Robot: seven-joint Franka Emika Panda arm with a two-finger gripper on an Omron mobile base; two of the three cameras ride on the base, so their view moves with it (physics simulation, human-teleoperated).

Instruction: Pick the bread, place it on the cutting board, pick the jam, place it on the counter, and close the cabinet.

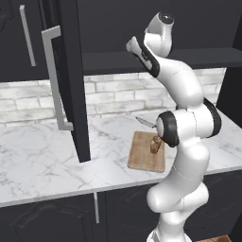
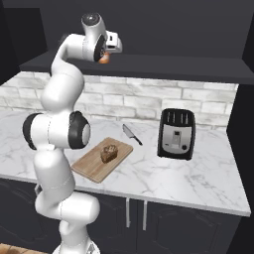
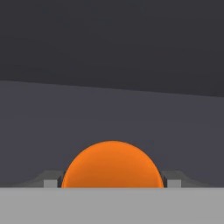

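cabinet (image 1: 66, 75) door stands wide open, well left of the claw and nearer the base, bar handle facing out. claw (image 2: 105, 55) is up at shelf height inside the cabinet, reaching forward. jam (image 3: 112, 165) sits right between the fingers, one finger (image 3: 49, 179) on each side of the jar; in the right base view the orange jar shows just under the hand. jaws partly closed and pressed to the jar's sides, so it looks gripped, jar low on the shelf floor or barely off it; can't tell which.

well below the claw, on the counter (image 1: 38, 160): cutting board (image 2: 87, 168) with the bread (image 2: 109, 153) upright on it, so that part looks done. knife (image 2: 132, 134) lies just past the board, toaster (image 2: 176, 133) further right.

risks, as judged: round jar held near its widest part could slip or twist if pulled out fast. lifting too little may drag it over the shelf edge and tip it. coming down, the wrist could clip the shelf lip or the open door. set-down spot needs to miss the bread, knife and toaster.
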